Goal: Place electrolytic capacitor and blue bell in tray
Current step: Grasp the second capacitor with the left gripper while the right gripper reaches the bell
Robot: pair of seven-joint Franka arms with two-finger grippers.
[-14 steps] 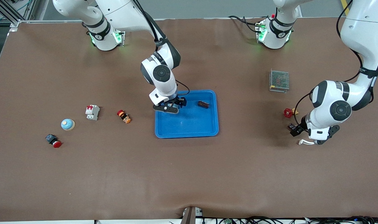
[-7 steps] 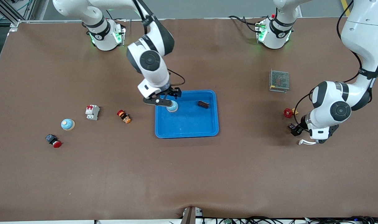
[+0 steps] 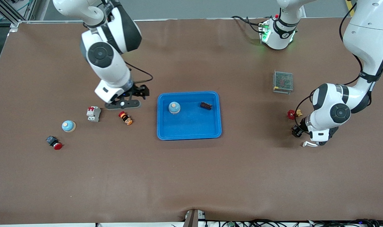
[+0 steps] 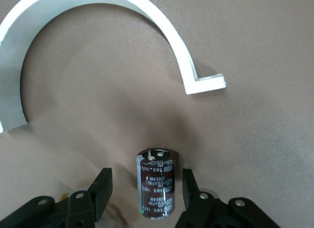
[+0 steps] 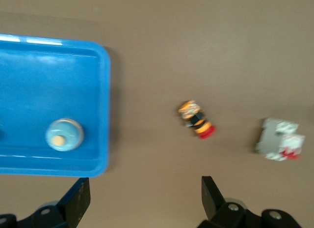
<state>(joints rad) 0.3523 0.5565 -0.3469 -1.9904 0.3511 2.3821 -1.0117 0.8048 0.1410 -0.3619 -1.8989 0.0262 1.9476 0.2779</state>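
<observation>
The blue tray [image 3: 191, 134] lies mid-table. In it sit a blue bell [image 3: 174, 107] with a tan knob and a dark electrolytic capacitor [image 3: 206, 105]. My right gripper [image 3: 136, 96] hangs open and empty over the table beside the tray, toward the right arm's end. Its wrist view shows the tray [image 5: 29, 80] and the bell [image 5: 64, 134] off to one side of the right gripper [image 5: 144, 193]. My left gripper [image 3: 297, 130] is low at the left arm's end. A second dark brown capacitor [image 4: 157, 181] lies between its open jaws, with a gap on each side of it.
Toward the right arm's end lie another blue bell [image 3: 68, 126], a white circuit breaker [image 3: 93, 113], an orange and red button [image 3: 125, 118] and a red pushbutton [image 3: 54, 142]. Near the left gripper are a grey mesh box [image 3: 283, 82], a red valve handle [image 3: 291, 114] and a white curved piece [image 3: 308, 144].
My right gripper left the blue bell in the tray and swung off toward the right arm's end. My left gripper's jaws have narrowed around the capacitor on the table.
</observation>
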